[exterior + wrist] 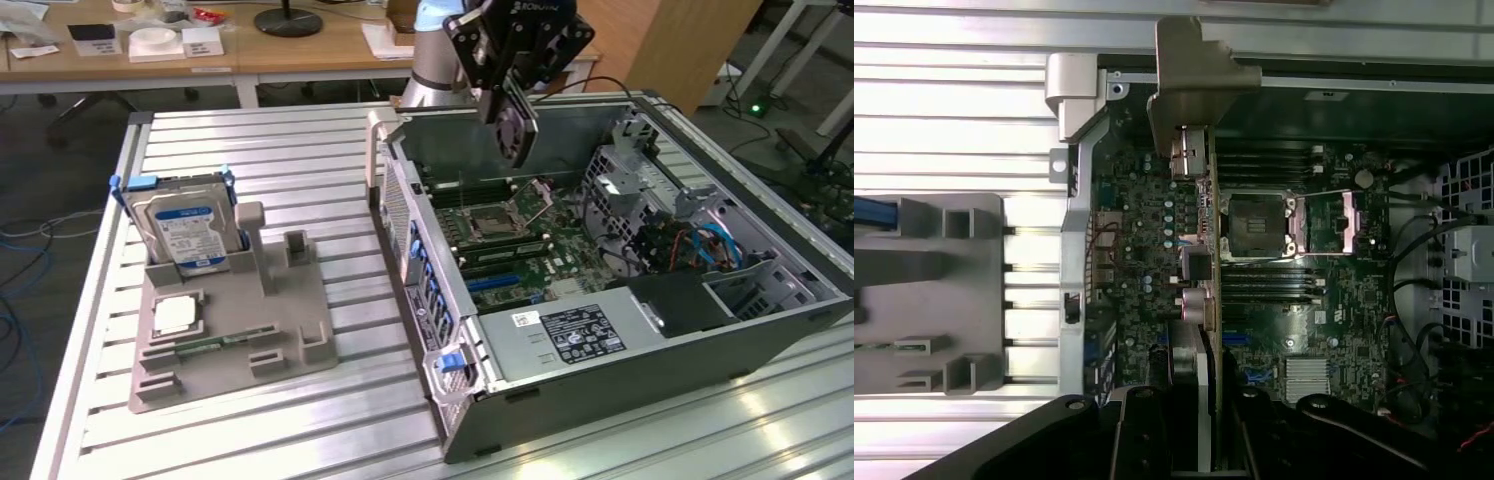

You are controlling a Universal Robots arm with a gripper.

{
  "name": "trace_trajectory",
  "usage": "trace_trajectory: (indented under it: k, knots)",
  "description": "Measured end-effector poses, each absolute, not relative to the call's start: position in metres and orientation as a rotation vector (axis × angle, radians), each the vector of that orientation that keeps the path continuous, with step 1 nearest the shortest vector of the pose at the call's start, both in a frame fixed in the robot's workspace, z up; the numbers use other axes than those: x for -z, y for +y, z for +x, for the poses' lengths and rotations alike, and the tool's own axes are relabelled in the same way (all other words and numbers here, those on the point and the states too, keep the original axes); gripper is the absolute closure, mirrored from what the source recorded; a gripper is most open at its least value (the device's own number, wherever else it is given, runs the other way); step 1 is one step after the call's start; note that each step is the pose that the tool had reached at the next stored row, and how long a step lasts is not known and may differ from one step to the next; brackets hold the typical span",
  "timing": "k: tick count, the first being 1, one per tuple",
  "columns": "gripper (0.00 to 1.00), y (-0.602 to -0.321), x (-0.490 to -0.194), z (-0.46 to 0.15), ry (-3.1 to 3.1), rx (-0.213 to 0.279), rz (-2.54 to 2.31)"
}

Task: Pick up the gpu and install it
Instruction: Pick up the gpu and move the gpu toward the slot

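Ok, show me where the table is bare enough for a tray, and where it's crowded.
Bare table: the back strip beyond the drive; the front patch between the holder and the near edge; the near corner in front of the case. Crowded: inside the case, where the tool holds the gpu over the board; the holder-to-case gap is narrow.
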State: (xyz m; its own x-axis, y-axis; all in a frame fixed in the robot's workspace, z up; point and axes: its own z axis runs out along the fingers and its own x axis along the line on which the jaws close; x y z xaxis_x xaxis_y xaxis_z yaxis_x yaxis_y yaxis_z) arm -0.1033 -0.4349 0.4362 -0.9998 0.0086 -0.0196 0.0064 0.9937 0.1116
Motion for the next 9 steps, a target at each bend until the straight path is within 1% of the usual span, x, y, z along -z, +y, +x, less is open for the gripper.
trace_trajectory:
  k: [9]
  knots:
    - [0.72,-0.4349,-0.4362,-0.0926,3.117,-0.174,0.012]
